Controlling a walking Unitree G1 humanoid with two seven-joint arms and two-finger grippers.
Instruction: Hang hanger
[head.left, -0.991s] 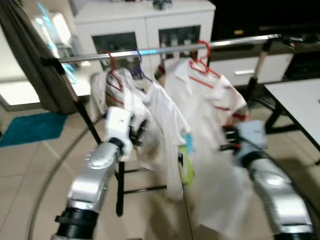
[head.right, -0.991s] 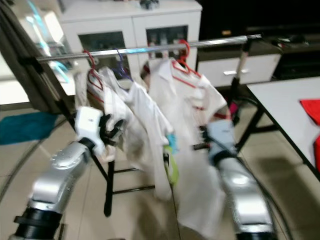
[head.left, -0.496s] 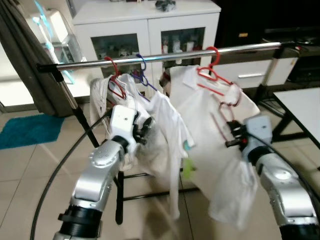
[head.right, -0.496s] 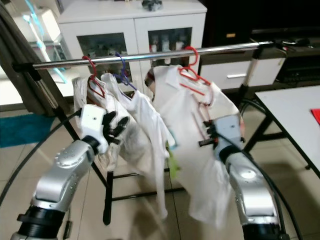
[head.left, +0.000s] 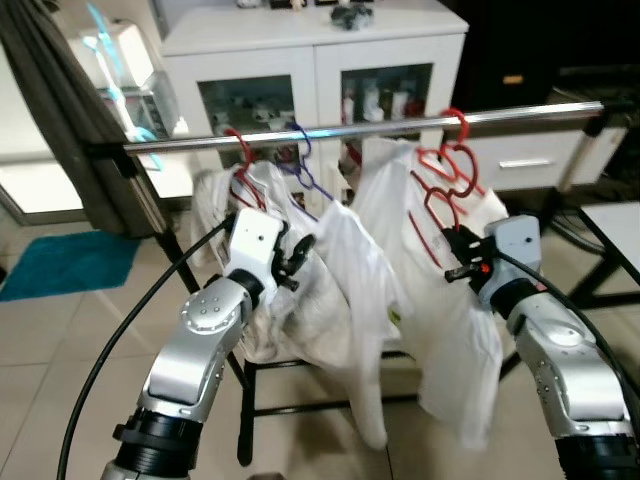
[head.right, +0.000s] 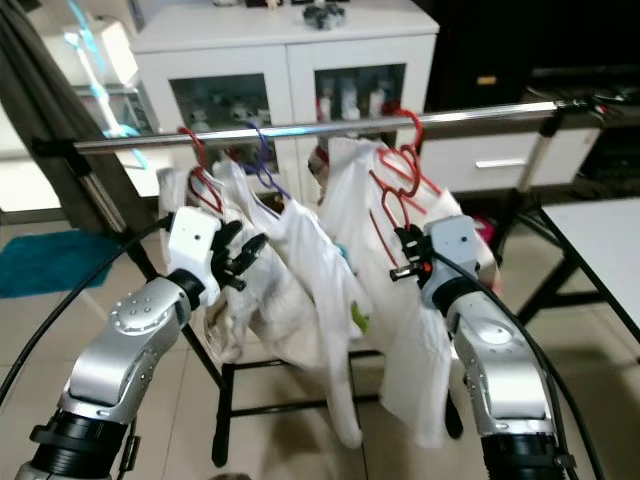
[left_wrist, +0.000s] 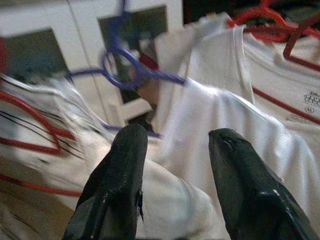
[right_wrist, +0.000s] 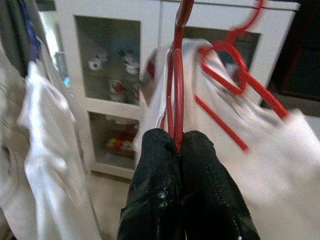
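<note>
From the head, the right gripper (head.left: 452, 255) pinches a red plastic hanger (head.left: 447, 185) just below the chrome rail (head.left: 400, 125) at one o'clock. Right wrist: fingers (right_wrist: 160, 175) clamped; release gently once hooked. Left wrist: left gripper (left_wrist: 175, 175) spread, empty.

A garment rail (head.left: 380, 124) runs from 9 to 3 o'clock, shirts on hangers (head.left: 445, 180) hanging from it. Behind it at 12 o'clock stands a glass-fronted cabinet (head.left: 310, 60). A mat (head.left: 70, 265) lies at 9, a table (head.left: 615, 225) at 3.
</note>
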